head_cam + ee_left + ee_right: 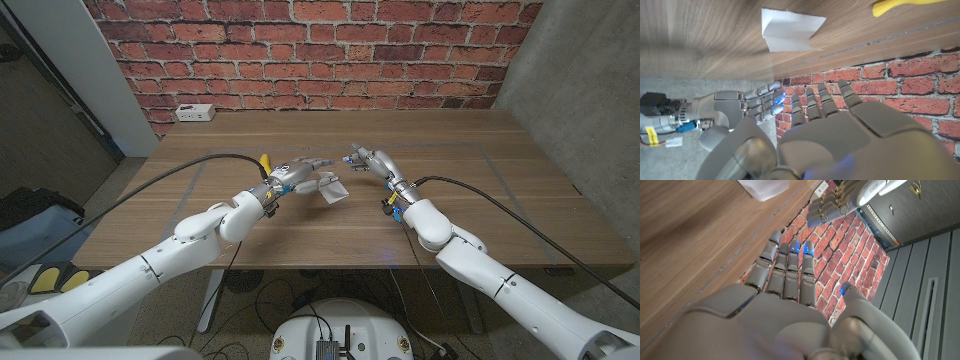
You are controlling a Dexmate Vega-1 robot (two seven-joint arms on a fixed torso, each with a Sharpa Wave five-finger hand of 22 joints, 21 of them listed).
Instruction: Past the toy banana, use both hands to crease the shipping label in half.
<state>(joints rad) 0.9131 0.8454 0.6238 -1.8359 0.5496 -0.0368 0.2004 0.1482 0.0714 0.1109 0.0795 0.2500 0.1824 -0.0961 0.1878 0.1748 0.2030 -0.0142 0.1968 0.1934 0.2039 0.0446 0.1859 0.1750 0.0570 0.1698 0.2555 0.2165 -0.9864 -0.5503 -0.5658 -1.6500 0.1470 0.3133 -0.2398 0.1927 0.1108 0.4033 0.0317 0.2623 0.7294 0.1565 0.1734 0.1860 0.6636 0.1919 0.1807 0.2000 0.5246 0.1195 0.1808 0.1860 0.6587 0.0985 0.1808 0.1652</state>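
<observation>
Both hands hold nothing, fingers extended and slightly apart. The left hand (300, 172) hovers near the label (332, 188); the right hand (370, 160) hovers just past it on the other side. The label lies on the table (480, 190) between them, already bent, one flap standing up rather than lying flat. The banana (264, 162) sits beside the left wrist, half covered by it.

Likely trouble: the light paper may slide or spring open if only one hand presses, and the left forearm could nudge the banana. Whether the fold falls at the halfway line is hard to judge.
</observation>
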